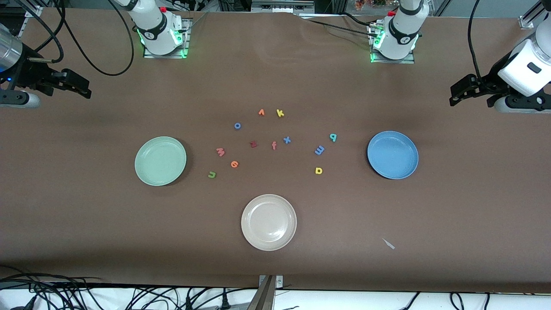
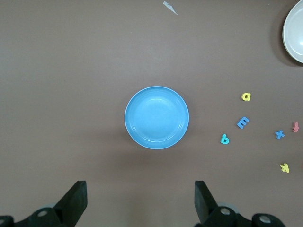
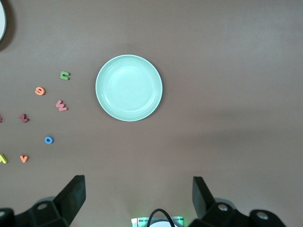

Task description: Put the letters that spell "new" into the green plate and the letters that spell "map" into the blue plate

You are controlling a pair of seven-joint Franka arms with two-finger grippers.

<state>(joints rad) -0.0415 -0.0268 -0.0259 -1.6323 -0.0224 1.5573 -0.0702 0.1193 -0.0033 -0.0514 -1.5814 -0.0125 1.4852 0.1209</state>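
The green plate [image 1: 160, 161] lies empty toward the right arm's end. Beside it are the olive n [image 1: 212, 174], orange e [image 1: 234, 164] and pink w [image 1: 220, 151]. The blue plate [image 1: 392, 155] lies empty toward the left arm's end, with the blue m [image 1: 319, 150], teal p [image 1: 332, 137] and yellow a [image 1: 318, 171] next to it. My left gripper [image 1: 454, 97] hangs open and empty above the table's end past the blue plate [image 2: 156, 117]. At the other end my right gripper [image 1: 85, 89] also hangs open and empty, past the green plate [image 3: 129, 88].
A cream plate [image 1: 268, 222] sits nearer the front camera, mid-table. Spare letters lie between the plates: yellow k [image 1: 280, 113], orange wedge [image 1: 261, 112], blue o [image 1: 237, 125], blue x [image 1: 287, 139], salmon f [image 1: 273, 146], a dark red letter [image 1: 253, 144]. A pale scrap [image 1: 388, 243] lies near the front edge.
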